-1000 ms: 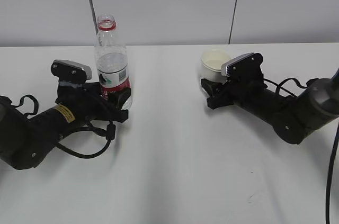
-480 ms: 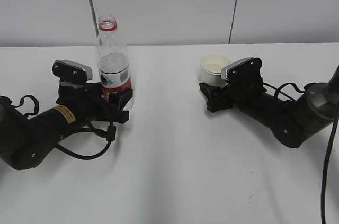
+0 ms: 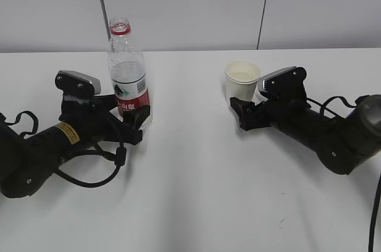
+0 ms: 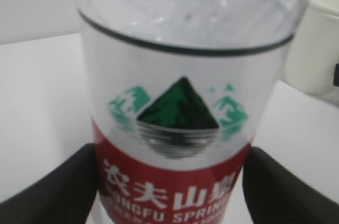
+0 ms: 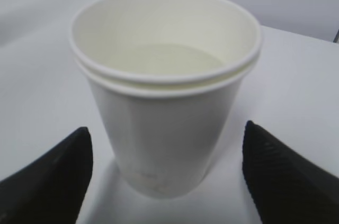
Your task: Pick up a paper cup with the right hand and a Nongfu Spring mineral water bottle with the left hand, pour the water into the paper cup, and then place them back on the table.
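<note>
- My left hand (image 3: 132,116) lies low on the table (image 3: 196,192), yellow sticker showing on its body, fingers reaching toward the base of the Nongfu Spring mineral water bottle (image 3: 128,79).
- Bottle stands upright on the table, uncapped, red neck ring at top, red-and-white label facing my wrist camera with the green mountain mark (image 4: 177,110) centred.
- Left wrist view: 2 black fingers (image 4: 58,192) sit on either side of the bottle (image 4: 180,102), with a thin strip of white showing between each pad and the label. Pincer spread apart, flanking the bottle, not clamped.
- The label's top edge reads as a dark line on the bottle wall.
- My right hand (image 3: 241,112) also lies low on the table, at the right, pointed at the paper cup (image 3: 242,80).
- Cup stands upright on the table, well apart from the bottle, rolled rim up.
- Right wrist view: both finger tips (image 5: 50,181) stand wide of the cup (image 5: 164,91), clear table between each tip and the cup wall. Pincer apart, holding nothing.
- Cup interior shows a pale flat surface low inside; I cannot tell whether that is liquid or the bare bottom.
</note>
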You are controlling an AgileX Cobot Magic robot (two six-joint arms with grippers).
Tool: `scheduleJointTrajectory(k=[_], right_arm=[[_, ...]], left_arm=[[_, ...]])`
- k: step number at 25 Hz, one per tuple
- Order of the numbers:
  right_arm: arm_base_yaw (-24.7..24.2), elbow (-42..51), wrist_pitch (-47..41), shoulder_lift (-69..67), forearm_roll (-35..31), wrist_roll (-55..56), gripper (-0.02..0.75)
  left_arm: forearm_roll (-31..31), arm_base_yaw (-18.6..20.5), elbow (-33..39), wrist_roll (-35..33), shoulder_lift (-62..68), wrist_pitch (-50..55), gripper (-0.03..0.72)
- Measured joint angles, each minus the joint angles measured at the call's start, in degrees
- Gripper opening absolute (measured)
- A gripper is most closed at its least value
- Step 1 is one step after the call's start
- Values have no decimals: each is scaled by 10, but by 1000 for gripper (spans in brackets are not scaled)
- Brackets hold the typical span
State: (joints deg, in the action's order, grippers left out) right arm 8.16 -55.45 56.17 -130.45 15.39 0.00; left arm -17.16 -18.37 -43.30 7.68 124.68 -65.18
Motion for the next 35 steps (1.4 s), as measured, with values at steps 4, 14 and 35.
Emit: scheduleJointTrajectory(k=[4,14,35], right_arm=[[0,35,0,17,-4,0,654],[0,83,1,50,-70,0,624],[-98,3,-209,97,-119,0,594]], left_arm=[[12,0,40,-7,-31,-1,512],[111,9,107,-72,-117,11,512],[190,149,38,-148,-211,282,512]])
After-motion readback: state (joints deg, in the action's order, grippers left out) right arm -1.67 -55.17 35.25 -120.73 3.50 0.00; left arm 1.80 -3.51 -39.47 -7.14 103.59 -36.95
